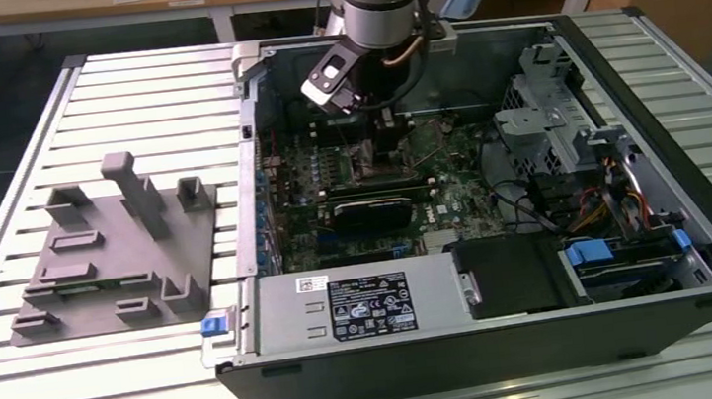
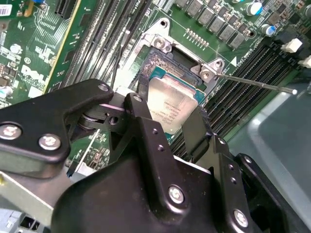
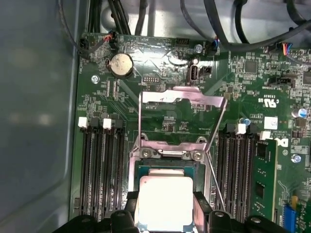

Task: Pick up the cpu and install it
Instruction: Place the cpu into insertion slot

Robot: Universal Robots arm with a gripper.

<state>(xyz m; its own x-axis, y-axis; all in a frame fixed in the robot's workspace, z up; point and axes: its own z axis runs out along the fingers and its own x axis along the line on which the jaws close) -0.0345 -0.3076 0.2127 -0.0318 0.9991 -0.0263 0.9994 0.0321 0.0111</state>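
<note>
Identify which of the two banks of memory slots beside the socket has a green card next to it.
The bank on the lever side of the cpu; the green card runs along it. The other bank faces a grey wall.

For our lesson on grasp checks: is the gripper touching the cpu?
Touching. In the first wrist view the fingers of the gripper meet two opposite edges of the cpu, no gap either side.
</note>
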